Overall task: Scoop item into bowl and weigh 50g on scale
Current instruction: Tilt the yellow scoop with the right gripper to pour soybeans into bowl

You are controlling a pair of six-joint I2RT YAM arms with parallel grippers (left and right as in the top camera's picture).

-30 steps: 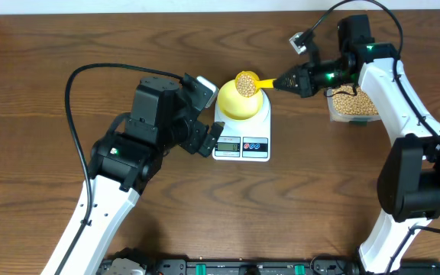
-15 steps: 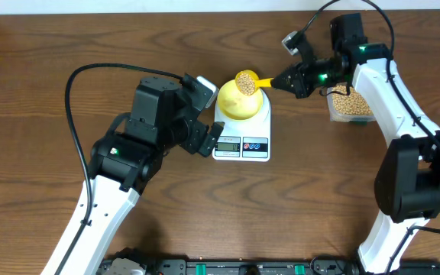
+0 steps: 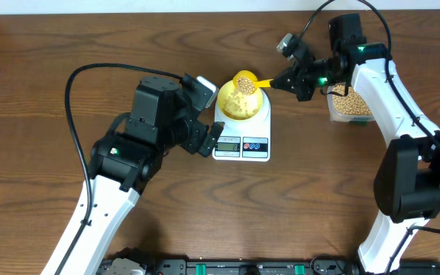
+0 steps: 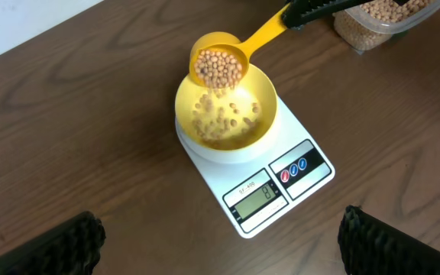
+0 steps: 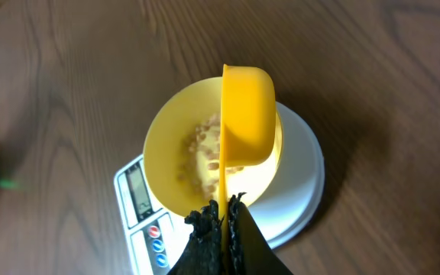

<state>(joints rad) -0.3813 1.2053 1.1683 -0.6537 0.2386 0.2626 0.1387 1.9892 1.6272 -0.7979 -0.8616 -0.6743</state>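
The left tool [image 3: 203, 122] hangs just left of the scale with its jaws spread wide and nothing between them. It touches neither the scale nor the bowl, and it should stay clear, since any contact would upset the reading.

The white digital scale [image 4: 304, 164] sits mid-surface [image 3: 52, 61] with the pale yellow bowl [image 4: 262, 114] centred on its platform. A thin layer of soybeans [image 4: 220, 130] already covers the bowl's bottom. The digits on the LCD are too small to read.

Above the bowl's far rim the bright yellow scoop [image 4: 218, 67] is tipped, and beans are spilling from its lip into the bowl. The right tool [image 3: 290, 79] is clamped tight on the scoop's long handle. Beyond it stands the clear tub [image 3: 350, 103] holding the rest of the beans.

The pour appears to be under way, and the target is probably not yet met. Roll the wrist gently so the beans trickle rather than dump, with the lip low over the bowl's middle so none bounce out. Level the scoop before the display reaches fifty grams, then add the last few a little at a time.
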